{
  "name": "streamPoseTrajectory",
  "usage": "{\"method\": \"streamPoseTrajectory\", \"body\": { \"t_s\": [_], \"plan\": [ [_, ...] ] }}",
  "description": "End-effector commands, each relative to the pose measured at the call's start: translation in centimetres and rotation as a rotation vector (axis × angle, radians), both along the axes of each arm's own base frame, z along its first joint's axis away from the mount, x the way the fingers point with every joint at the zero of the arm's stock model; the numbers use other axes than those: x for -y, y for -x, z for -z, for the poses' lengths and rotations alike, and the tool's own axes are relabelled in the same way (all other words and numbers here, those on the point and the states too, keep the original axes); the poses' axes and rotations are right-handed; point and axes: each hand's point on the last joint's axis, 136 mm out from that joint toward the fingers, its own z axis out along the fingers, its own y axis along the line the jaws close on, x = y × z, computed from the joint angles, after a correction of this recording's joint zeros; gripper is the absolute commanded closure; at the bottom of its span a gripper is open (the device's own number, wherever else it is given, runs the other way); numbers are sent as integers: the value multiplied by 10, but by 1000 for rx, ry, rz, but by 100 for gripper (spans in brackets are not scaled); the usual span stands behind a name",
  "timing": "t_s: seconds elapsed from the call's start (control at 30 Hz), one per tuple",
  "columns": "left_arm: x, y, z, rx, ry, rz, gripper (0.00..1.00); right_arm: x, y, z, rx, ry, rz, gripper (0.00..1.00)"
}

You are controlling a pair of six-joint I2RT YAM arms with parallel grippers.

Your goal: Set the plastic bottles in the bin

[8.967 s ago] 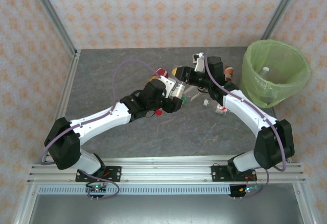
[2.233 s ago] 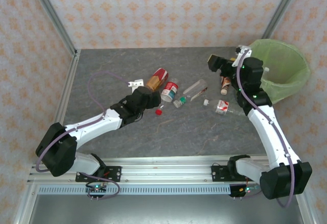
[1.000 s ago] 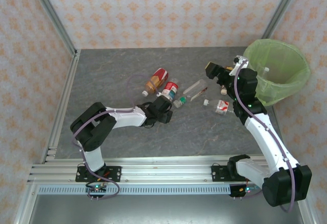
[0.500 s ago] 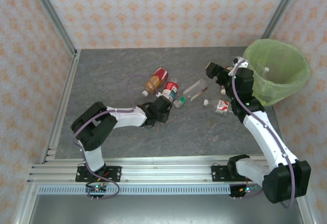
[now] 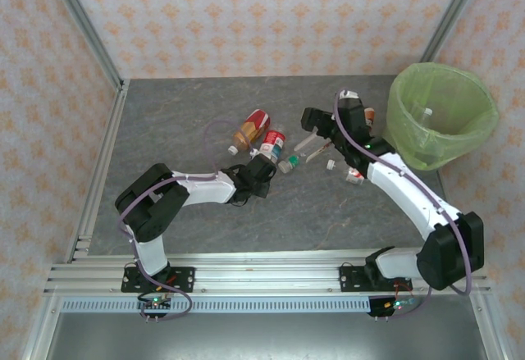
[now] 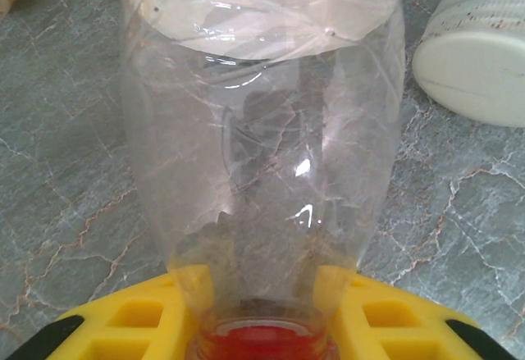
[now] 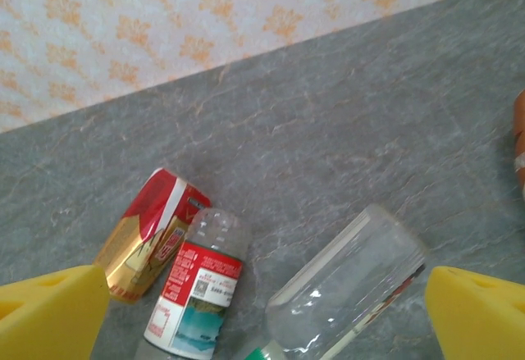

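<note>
Well left of the bin (image 5: pixel 406 134), the left gripper (image 5: pixel 261 173) is pinched on the red-capped neck of a red-labelled bottle (image 5: pixel 273 141). This bottle lies on the table (image 5: pixel 180 130), its long axis slanting away from the arms, cap toward them and base toward the far wall. Farther from the bin lies a red-and-brown bottle (image 5: pixel 250 126); on the bin side are a green-capped bottle (image 5: pixel 289 163) and a clear bottle (image 5: pixel 312 141). The right gripper (image 5: pixel 312 120) hovers above these, jaws spread wide. A white-and-red bottle (image 5: pixel 354 175) lies near the bin, a brown bottle (image 5: pixel 367 116) just beside it.
</note>
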Motion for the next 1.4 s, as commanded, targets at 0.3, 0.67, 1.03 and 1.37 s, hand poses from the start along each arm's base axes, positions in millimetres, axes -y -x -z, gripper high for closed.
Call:
{"method": "streamPoseTrajectory", "body": {
  "t_s": [0.3,0.67,1.03,1.37],
  "plan": [
    [-4,-6,-16,52,31,-51,94,-9,-8,27,-101,-34,62,1],
    [-1,4,-42,87,147,-35,100,-6,-12,24,-46,-102,108,1],
    [24,16,-94,154,389,86,100,-37,-14,11,-83,-325,-26,1],
    [55,36,-134,137,546,297,100,-66,-3,9,-144,-470,-287,1]
  ]
}}
